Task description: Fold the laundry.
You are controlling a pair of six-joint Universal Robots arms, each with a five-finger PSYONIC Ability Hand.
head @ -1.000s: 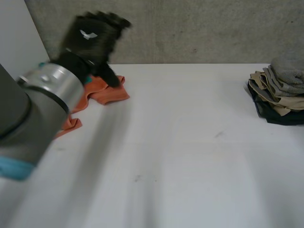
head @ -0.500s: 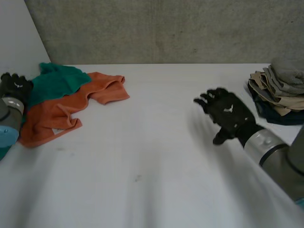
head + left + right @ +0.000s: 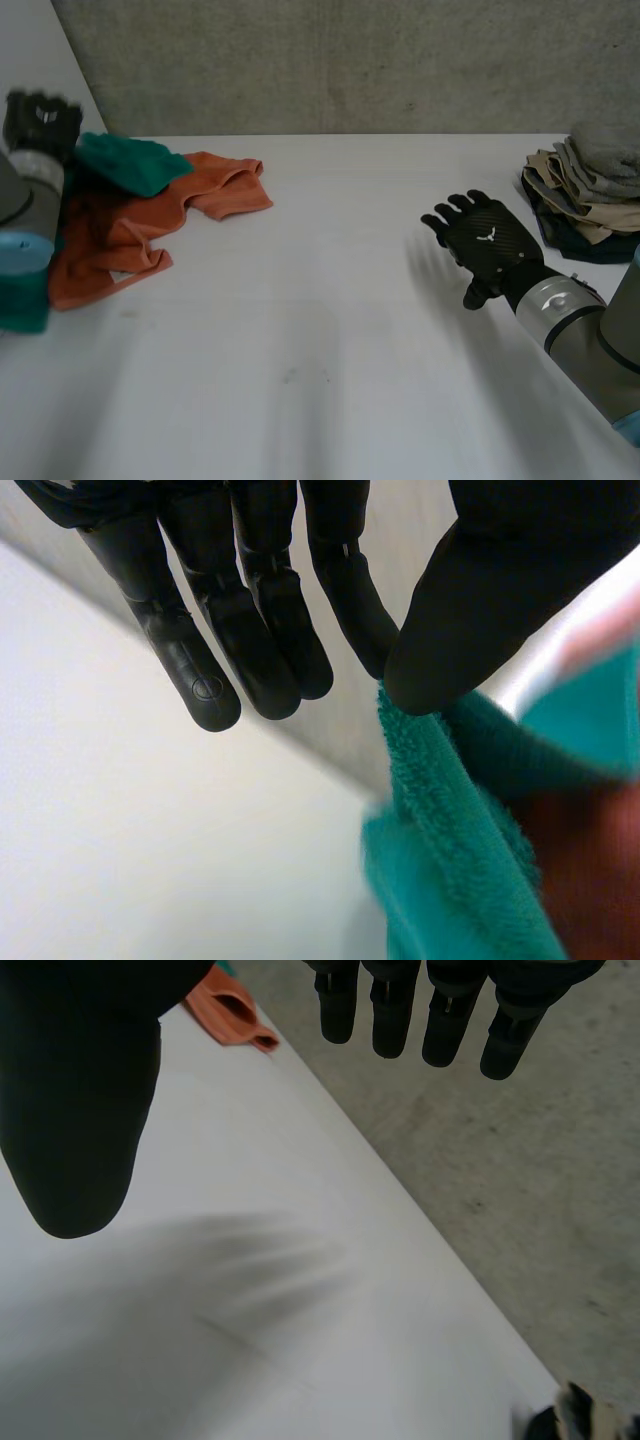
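Left robot hand (image 3: pixel 440 630) pinches green towel (image 3: pixel 130 162) edge, thumb against finger, over orange cloth (image 3: pixel 190 195) | right robot hand (image 3: pixel 487 240) spread, empty, above counter (image 3: pixel 330 330) | we judge: stack of clothes (image 3: pixel 590 200) folded, these two unfolded.

My white tabletop (image 3: pixel 330 300) carries a crumpled orange cloth (image 3: pixel 130 235) at my far left and a stack of folded clothes (image 3: pixel 590 200) at my far right.
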